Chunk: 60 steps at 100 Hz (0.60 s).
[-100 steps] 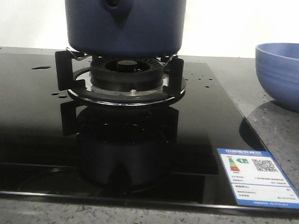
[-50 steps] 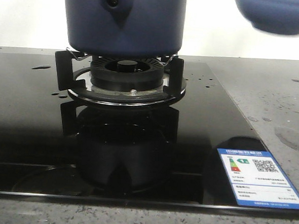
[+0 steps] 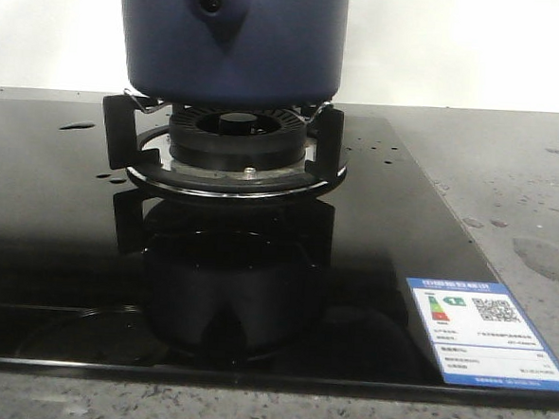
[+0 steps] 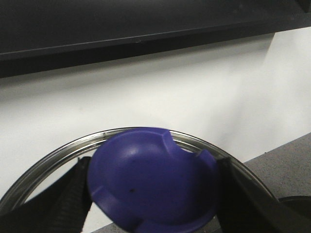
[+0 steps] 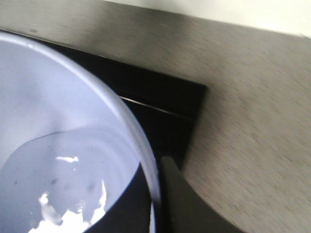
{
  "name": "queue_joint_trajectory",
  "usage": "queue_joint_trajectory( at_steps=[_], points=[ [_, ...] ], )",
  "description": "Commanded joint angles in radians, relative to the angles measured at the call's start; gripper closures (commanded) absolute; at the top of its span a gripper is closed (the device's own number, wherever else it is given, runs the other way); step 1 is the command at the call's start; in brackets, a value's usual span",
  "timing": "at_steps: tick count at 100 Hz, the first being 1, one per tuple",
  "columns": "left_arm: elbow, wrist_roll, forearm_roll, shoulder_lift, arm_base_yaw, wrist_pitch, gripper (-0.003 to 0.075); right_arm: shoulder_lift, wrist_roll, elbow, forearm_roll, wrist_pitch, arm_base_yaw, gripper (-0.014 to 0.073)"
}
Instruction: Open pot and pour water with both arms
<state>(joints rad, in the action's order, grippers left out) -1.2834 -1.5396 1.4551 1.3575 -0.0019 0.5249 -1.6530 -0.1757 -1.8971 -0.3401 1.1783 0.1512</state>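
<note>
The dark navy pot (image 3: 231, 36) stands on the gas burner (image 3: 228, 145), its handle socket (image 3: 211, 4) facing me; its top is cut off by the frame. Neither gripper shows in the front view. My left gripper (image 4: 153, 194) is shut on the blue knob (image 4: 150, 174) of a metal-rimmed glass lid (image 4: 58, 155), held in the air before a white wall. My right gripper (image 5: 154, 179) is shut on the rim of the periwinkle bowl (image 5: 53, 97), one finger inside and one outside. Water (image 5: 63, 184) lies in the bowl. A puddle (image 3: 547, 256) and drops wet the counter.
The black glass cooktop (image 3: 51, 215) carries a blue-and-white energy label (image 3: 485, 334) at its front right corner. Grey speckled counter (image 3: 510, 167) lies to the right. In the right wrist view the bowl hangs over the cooktop corner (image 5: 184, 102) and the counter (image 5: 252, 121).
The periwinkle bowl has risen from the counter at the right and left the front view. A wet puddle shows where it stood. The pot has not moved.
</note>
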Motion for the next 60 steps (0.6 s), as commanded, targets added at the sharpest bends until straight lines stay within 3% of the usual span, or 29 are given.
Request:
queue_joint_trajectory(
  at_steps=[1, 38, 60],
  points=[
    [-0.042, 0.002, 0.066, -0.042, 0.003, -0.012, 0.0353, 0.011, -0.003, -0.076, -0.064, -0.098, 0.036, 0.0667],
    [-0.042, 0.002, 0.066, -0.042, 0.003, -0.020, 0.0353, -0.064, -0.040, -0.106, -0.111, -0.309, 0.133, 0.0667],
    [-0.042, 0.002, 0.066, -0.042, 0.003, -0.020, 0.0353, -0.035, -0.207, 0.036, -0.122, -0.605, 0.190, 0.0648]
  ],
)
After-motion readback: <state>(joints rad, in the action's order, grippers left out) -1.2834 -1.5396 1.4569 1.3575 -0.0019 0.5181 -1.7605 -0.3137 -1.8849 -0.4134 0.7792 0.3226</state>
